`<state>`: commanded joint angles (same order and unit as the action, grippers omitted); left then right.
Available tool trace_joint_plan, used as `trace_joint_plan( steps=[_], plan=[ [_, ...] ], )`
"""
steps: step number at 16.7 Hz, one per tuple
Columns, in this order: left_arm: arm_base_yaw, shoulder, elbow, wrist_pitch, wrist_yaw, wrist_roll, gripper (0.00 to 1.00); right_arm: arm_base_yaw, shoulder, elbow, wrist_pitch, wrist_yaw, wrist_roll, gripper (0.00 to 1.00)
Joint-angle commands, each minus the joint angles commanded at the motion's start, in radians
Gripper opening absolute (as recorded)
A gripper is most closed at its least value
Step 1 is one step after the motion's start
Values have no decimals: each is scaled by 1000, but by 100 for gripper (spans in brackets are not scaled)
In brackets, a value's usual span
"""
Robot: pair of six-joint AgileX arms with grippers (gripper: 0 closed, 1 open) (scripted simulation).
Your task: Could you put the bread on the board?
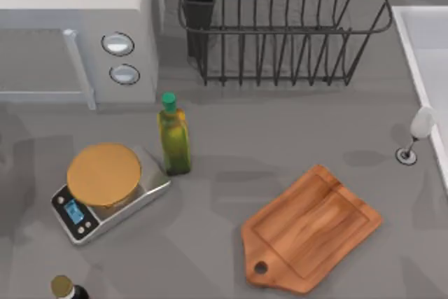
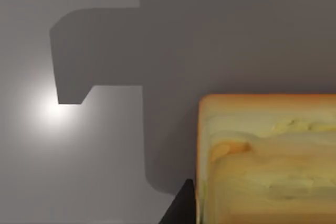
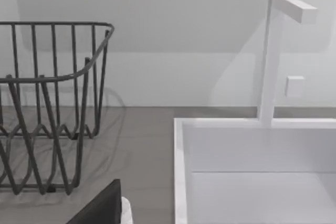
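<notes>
The bread (image 2: 268,161), a pale-yellow chunk with a golden-brown edge, sits very close in the left wrist view over a grey surface. A dark part of my left gripper (image 2: 181,211) shows right beside it; whether it holds the bread I cannot tell. The board (image 1: 311,229), reddish-brown wood with a grooved rim, lies at the front right of the table, its pierced handle (image 1: 260,268) pointing toward the front. In the right wrist view a dark part of my right gripper (image 3: 102,205) shows, facing the rack and the sink.
A kitchen scale (image 1: 105,190) with an orange-tan disc stands at the front left, with a green-capped oil bottle (image 1: 173,138) beside it. A wire dish rack (image 1: 280,22) and a microwave (image 1: 77,33) line the back. A white sink (image 1: 427,68) and a wine glass (image 1: 418,131) are at the right. A bottle top (image 1: 63,286) shows at the front edge.
</notes>
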<state>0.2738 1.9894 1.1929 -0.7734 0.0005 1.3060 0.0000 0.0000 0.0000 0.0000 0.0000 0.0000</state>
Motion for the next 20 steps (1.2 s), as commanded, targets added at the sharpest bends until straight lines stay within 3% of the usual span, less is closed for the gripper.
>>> trace_joint_plan(
  steps=[2,12,20],
  plan=[
    [0,0,0,0,0,0,0,0,0,0,0,0,0,100],
    [10,-29,-9,-30,-7,1,0,0,0,0,0,0,0,100],
    [-4,-191,147,-289,-10,49,0,0,0,0,0,0,0,100]
  ],
)
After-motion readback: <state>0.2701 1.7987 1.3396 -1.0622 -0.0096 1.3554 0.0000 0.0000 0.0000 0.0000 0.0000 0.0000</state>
